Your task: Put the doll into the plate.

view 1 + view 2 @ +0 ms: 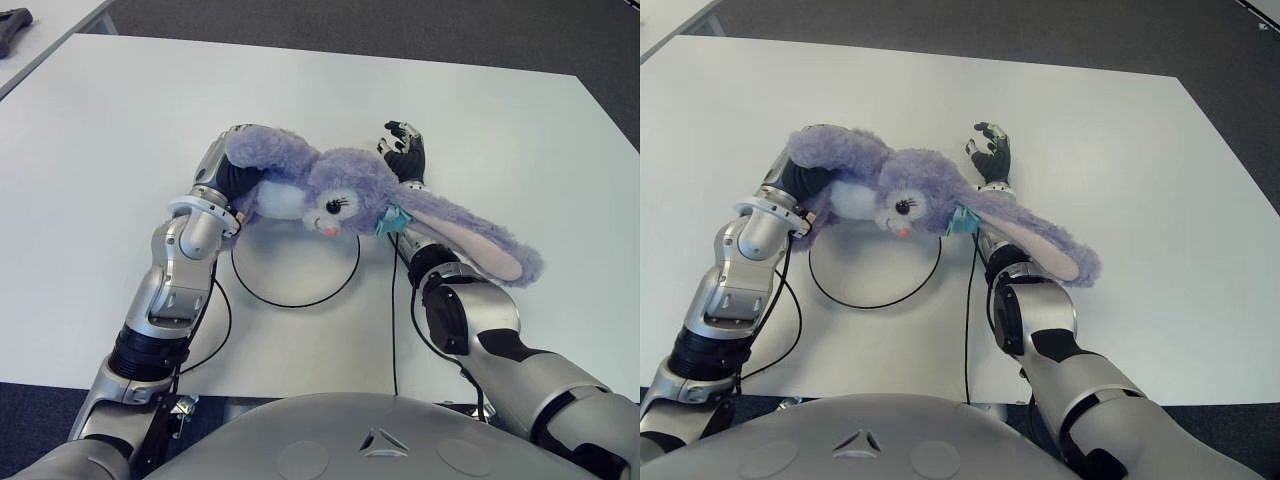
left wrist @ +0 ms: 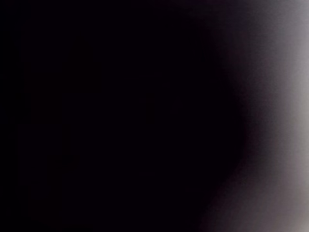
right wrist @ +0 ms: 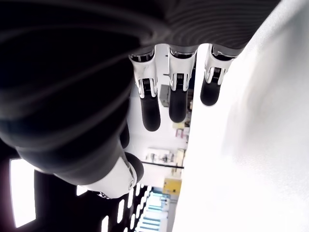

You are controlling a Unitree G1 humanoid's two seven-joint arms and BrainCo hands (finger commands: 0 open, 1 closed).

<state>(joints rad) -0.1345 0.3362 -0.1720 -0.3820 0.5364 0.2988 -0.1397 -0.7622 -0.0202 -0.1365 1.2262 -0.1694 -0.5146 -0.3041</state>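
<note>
A purple plush bunny doll with a white belly and a teal bow hangs over the far rim of the white plate, which has a thin black edge. My left hand is buried in the doll's body and grips it; the left wrist view is blacked out by the fur. One long ear drapes across my right forearm. My right hand lies beyond the doll's head, with its fingers spread and nothing in them.
The white table stretches wide on all sides, with dark carpet beyond its far edge. A black object sits on a second table at the far left. Black cables run along the table by my arms.
</note>
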